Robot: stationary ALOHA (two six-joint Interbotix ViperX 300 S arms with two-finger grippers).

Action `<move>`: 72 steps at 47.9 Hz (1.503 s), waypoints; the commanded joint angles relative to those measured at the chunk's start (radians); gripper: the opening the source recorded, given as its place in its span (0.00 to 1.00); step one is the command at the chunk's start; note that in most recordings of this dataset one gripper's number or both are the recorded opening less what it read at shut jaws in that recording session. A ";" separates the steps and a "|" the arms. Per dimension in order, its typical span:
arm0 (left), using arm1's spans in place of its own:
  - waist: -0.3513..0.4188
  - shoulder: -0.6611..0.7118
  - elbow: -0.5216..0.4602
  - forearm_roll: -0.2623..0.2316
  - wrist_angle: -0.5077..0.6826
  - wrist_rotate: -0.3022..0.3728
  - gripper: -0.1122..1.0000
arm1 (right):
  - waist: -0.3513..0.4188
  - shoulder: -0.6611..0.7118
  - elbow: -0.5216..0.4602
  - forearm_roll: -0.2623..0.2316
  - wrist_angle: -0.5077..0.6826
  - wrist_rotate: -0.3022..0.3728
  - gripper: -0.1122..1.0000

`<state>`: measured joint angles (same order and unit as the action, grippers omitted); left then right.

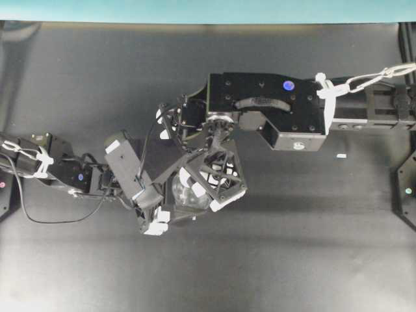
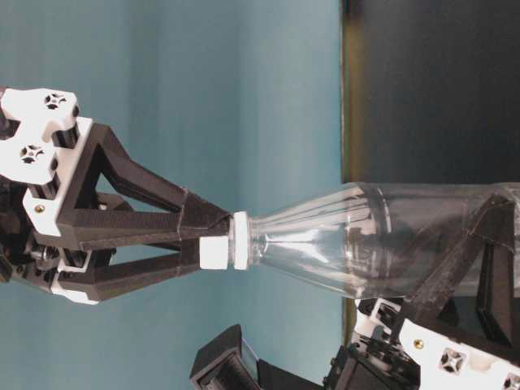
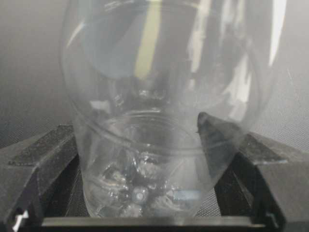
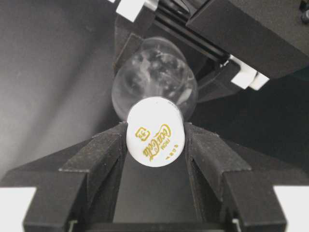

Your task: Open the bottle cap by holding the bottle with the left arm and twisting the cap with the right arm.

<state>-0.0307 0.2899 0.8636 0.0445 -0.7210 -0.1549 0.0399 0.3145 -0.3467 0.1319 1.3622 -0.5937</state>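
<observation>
The clear bottle (image 2: 366, 236) stands upright on the black table, shown turned sideways in the table-level view. My left gripper (image 3: 145, 150) is shut on its lower body, one black finger (image 3: 43, 154) pressed against each side. My right gripper (image 4: 155, 137) comes down from above and is shut on the white bottle cap (image 4: 155, 131), its fingertips touching both sides of the cap (image 2: 218, 252). From overhead, the right gripper (image 1: 207, 185) covers most of the bottle (image 1: 185, 198), with the left gripper (image 1: 172, 201) beside it.
A small white tape mark (image 1: 340, 156) lies on the table to the right. A black cable (image 1: 52, 220) loops under the left arm. A teal wall (image 1: 195, 10) runs along the table's far edge.
</observation>
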 commanded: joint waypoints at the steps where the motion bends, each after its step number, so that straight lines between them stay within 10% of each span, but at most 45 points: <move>1: 0.002 0.006 0.006 0.002 0.023 -0.008 0.84 | 0.002 -0.006 -0.002 0.002 0.003 0.005 0.42; 16: 0.003 0.006 0.006 0.002 0.025 -0.008 0.84 | -0.006 -0.023 0.014 0.003 -0.002 0.074 0.44; 27: 0.009 0.006 0.006 0.002 0.026 -0.008 0.84 | -0.009 -0.057 0.015 0.005 -0.038 0.178 0.87; 48: 0.011 0.005 0.006 0.002 0.044 -0.008 0.84 | -0.020 -0.249 0.091 0.005 -0.146 0.347 0.85; 72: 0.011 -0.008 0.011 0.002 0.044 -0.006 0.84 | -0.015 -0.560 0.535 0.002 -0.664 0.525 0.84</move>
<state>-0.0230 0.2777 0.8636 0.0445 -0.6949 -0.1565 0.0215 -0.1871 0.1473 0.1335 0.7731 -0.0859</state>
